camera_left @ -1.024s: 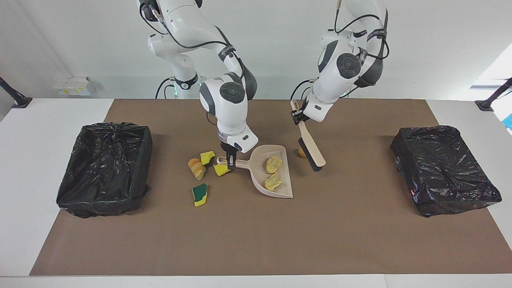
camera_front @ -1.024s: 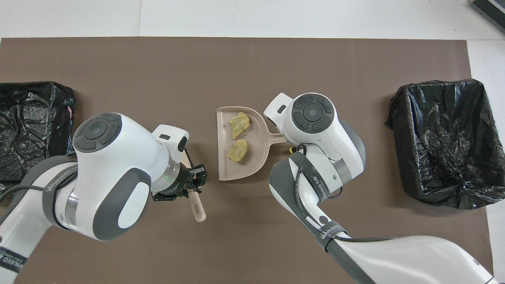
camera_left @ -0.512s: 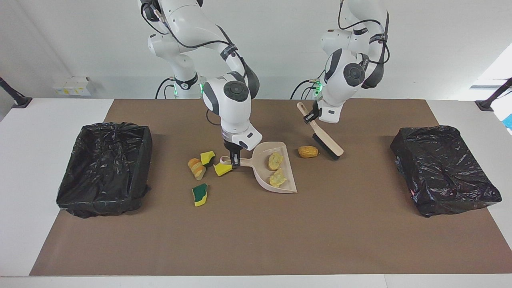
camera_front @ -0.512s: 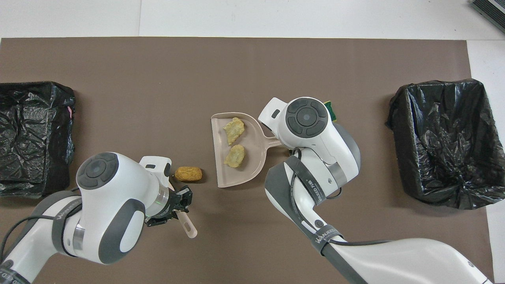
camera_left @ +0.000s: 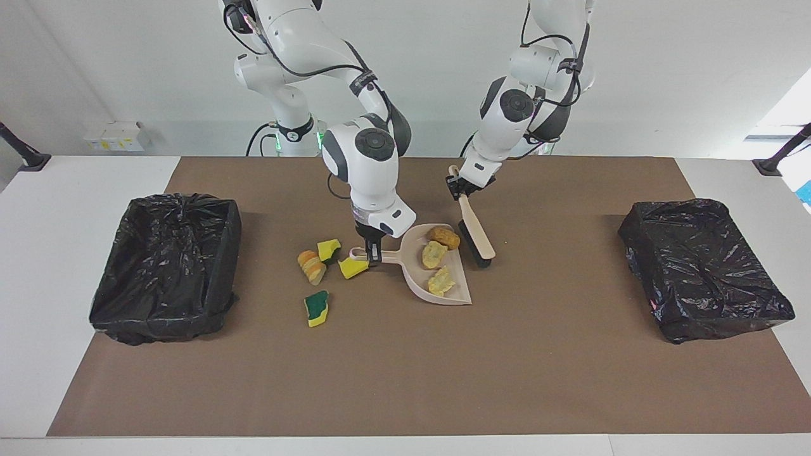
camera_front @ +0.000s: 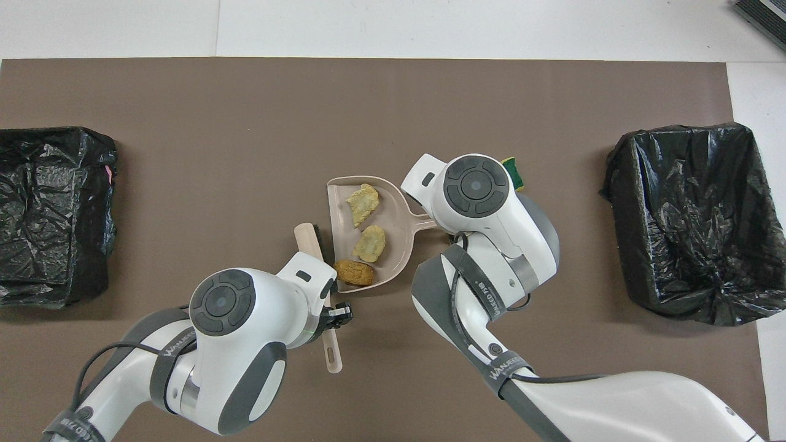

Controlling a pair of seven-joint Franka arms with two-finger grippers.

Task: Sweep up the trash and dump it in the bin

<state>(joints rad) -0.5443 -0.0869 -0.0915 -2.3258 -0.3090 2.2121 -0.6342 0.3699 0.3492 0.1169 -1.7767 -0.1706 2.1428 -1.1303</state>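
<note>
My right gripper [camera_left: 371, 254] is shut on the handle of the beige dustpan [camera_left: 415, 247], which lies flat on the mat; in the overhead view the wrist hides this grip. In the dustpan [camera_front: 393, 209] lie two yellowish scraps [camera_left: 433, 254] and a golden-brown bread piece [camera_left: 444, 237], just inside the mouth. My left gripper [camera_left: 457, 186] is shut on the handle of the brush [camera_left: 478, 237], whose bristles rest against the pan's mouth. Loose trash lies by the pan's handle: a bread piece [camera_left: 312, 266], two yellow sponge chunks [camera_left: 329, 249] and a green-faced one [camera_left: 315, 307].
Two bins lined with black bags stand on the brown mat, one [camera_left: 165, 266] at the right arm's end and one [camera_left: 703, 269] at the left arm's end. The same bins show as bin [camera_front: 688, 221] and bin [camera_front: 49, 209] overhead.
My left arm swung the brush toward the dustpan and pushed the golden-brown bread piece from the mat into its mouth. The dustpan turned slightly; the right gripper kept its hold.
</note>
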